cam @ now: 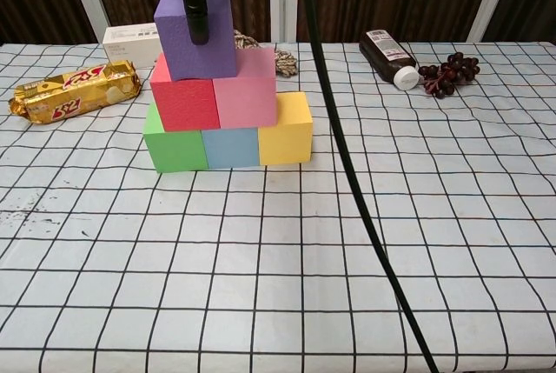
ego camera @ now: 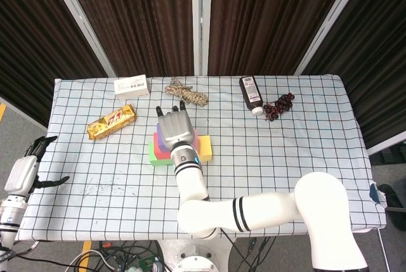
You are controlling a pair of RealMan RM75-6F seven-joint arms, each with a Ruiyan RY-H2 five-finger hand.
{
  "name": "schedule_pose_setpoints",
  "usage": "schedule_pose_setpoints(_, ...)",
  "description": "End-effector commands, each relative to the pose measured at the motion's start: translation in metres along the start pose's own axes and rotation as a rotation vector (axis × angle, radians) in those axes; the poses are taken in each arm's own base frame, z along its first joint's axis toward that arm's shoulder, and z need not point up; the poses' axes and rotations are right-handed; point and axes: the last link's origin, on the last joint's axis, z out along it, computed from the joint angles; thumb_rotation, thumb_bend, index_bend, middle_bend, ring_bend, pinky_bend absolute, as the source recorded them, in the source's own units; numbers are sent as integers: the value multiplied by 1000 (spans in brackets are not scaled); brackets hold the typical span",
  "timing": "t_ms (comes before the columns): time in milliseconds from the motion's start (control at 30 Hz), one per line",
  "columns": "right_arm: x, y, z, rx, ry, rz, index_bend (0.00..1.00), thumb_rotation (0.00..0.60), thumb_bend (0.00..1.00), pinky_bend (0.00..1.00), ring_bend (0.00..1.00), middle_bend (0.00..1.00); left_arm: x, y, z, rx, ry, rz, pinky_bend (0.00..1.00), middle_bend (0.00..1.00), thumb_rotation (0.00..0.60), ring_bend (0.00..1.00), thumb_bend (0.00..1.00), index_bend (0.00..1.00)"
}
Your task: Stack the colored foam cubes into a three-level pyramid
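Note:
A pyramid of foam cubes stands left of the table's middle. Green [cam: 176, 145], blue [cam: 230, 147] and yellow [cam: 285, 129] cubes form the base. A red cube [cam: 184, 99] and a pink cube [cam: 246, 95] sit on them. The purple cube [cam: 217, 43] rests on top, over the red and pink. My right hand [ego camera: 176, 127] lies over the purple cube [ego camera: 160, 141] and grips it, one dark finger [cam: 198, 8] running down its front face. My left hand [ego camera: 28, 169] hangs off the table's left edge, fingers apart, holding nothing.
A gold snack pack [cam: 74, 90] and a white box [cam: 130, 43] lie left of the stack. A rope coil [cam: 282, 60] is behind it. A dark bottle [cam: 387, 56] and grapes [cam: 447, 71] sit at the back right. A black cable [cam: 347, 173] crosses the chest view.

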Motion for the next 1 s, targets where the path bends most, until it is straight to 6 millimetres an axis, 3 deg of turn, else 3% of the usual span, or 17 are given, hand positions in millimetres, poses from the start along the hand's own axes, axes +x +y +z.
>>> schedule_pose_setpoints(33,0,1,0,3,-10,0,0,600,73,0,134,390,0,0,0,-1,-2,1,95,93,600,0,0,100)
schedule_pose_setpoints(433,0,3,-1,6,-20,2,0,600,11,0,100,253,0,1,0,0,0,2,95,93,600,0,0,100)
schedule_pose_setpoints(667,12,11,-8,17,6,48,0,600,0,0,74,189,2,2,1,-2,5,3,95,93,600,0,0,100)
schedule_pose_setpoints(800,23,27,-20,31,26,87,0,600,0,0,52,148,4,4,1,-8,7,8,95,93,600,0,0,100)
schedule_pose_setpoints(1000,33,74,-53,47,51,165,0,600,0,0,8,96,7,11,4,-21,18,28,95,93,600,0,0,99)
